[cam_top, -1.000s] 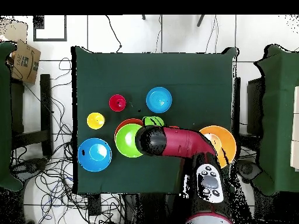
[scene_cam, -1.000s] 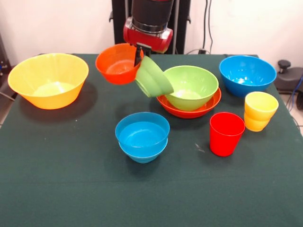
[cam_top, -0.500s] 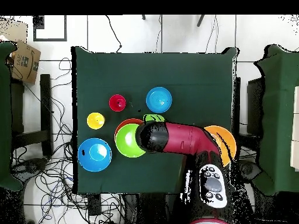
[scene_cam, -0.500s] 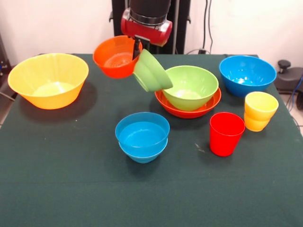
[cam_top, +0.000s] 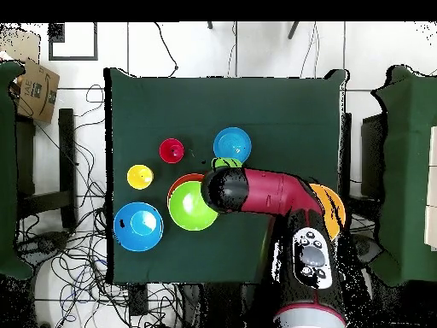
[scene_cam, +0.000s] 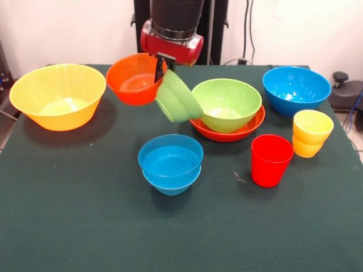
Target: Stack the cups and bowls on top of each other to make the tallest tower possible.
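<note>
Above table [scene_cam: 85,226] — hand [scene_cam: 161,67] gripping green bowl [scene_cam: 178,97]

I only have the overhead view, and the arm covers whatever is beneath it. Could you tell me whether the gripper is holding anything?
Observer: Yes. In the front view the gripper is shut on the rim of a small green bowl, which hangs tilted above the table.
Operator: Thank you. Is anything else hidden under the arm?
Observer: An orange bowl is right beside the gripper, on the side away from the large green bowl.
Operator: Does the held bowl touch the small blue bowl?
Observer: No, it hangs well clear of the small blue bowl.
</note>
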Motion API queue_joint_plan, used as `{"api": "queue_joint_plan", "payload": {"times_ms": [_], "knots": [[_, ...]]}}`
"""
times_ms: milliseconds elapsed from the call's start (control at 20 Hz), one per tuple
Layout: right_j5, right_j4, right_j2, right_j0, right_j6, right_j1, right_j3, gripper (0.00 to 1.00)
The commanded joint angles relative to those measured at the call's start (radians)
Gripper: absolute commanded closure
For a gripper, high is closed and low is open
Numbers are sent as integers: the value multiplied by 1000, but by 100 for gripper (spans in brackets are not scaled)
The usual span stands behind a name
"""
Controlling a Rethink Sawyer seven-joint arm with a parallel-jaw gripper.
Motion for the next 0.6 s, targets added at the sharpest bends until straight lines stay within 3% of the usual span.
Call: {"api": "queue_joint_plan", "payload": {"times_ms": [50, 600], "knots": [[17, -3, 102, -12, 6, 81, -100, 100], [44, 1, 115, -30, -12, 80, -124, 100]]}}
